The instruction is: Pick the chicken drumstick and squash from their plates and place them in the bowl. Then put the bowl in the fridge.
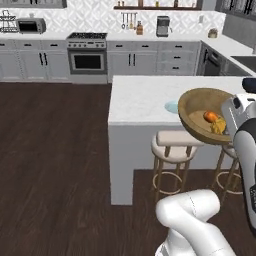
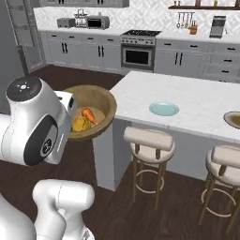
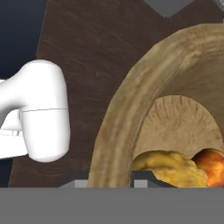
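Gripper point(image 3: 110, 180) at the nearest edge of the hand view, its two dark tips standing either side of the wooden rim, clenched on the bowl point(image 3: 127, 109); the bowl hangs in the air off the counter, tipped toward its grasped side, above dark plank floor point(image 1: 55, 150); inside it the squash point(image 3: 170, 168) lies low against the wall, a lumpy yellow chunk, touching the chicken drumstick point(image 3: 212, 164), which glows orange-brown just beside it.

From the left base view the bowl point(image 1: 200, 102) hovers in front of the white island counter point(image 1: 140, 100), over a padded stool point(image 1: 172, 145); from the right base view it sits close by the arm's wrist, at the island's near corner, both foods pooled at its low side.

Judging by looks, the bowl is stiff wood, wide and fairly heavy for a pinch at one edge; held this way it will want to sag and swing, and the loose foods may slide or roll, so slow, level carrying seems wise; the rim is the only thin part to grip.

Farther on the counter a light blue plate point(image 2: 164, 108) lies bare; an olive-brown plate point(image 2: 233, 119) shows at the right edge; beyond stand grey cabinets point(image 1: 30, 62) and the oven point(image 1: 87, 59); the fridge point(image 2: 8, 51) is possibly the grey panel at the far left of the right base view.
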{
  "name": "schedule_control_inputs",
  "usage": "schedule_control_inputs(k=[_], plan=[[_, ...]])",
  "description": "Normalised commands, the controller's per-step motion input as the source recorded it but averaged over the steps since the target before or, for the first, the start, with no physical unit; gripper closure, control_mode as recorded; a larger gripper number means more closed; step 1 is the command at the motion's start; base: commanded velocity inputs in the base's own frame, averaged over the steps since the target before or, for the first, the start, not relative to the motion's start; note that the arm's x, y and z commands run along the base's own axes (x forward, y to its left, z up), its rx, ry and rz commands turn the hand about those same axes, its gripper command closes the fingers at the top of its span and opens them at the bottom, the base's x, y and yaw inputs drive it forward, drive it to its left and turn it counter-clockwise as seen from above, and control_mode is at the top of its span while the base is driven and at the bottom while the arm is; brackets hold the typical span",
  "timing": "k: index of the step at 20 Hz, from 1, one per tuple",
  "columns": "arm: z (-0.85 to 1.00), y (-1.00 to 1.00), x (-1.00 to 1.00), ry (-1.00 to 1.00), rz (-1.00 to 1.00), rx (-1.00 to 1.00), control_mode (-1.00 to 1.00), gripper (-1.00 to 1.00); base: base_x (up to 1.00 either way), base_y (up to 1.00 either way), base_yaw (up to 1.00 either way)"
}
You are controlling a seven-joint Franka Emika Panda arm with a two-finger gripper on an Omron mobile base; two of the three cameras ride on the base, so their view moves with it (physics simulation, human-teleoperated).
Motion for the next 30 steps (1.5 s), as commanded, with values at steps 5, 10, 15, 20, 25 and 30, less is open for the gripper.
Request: schedule_control_inputs(k=[5,10,15,20,25,30], plan=[[0.00,0.00,0.00,0.00,0.00,0.00,1.00,1.00,0.00,1.00,0.29],[0.00,0.00,0.00,0.00,0.00,0.00,1.00,1.00,0.01,1.00,0.24],[0.00,0.00,0.00,0.00,0.00,0.00,1.00,1.00,0.40,1.00,0.20],[0.00,0.00,0.00,0.00,0.00,0.00,1.00,1.00,0.92,1.00,0.14],[0.00,0.00,0.00,0.00,0.00,0.00,1.00,1.00,1.00,1.00,0.20],[0.00,0.00,0.00,0.00,0.00,0.00,1.00,1.00,1.00,0.54,0.27]])
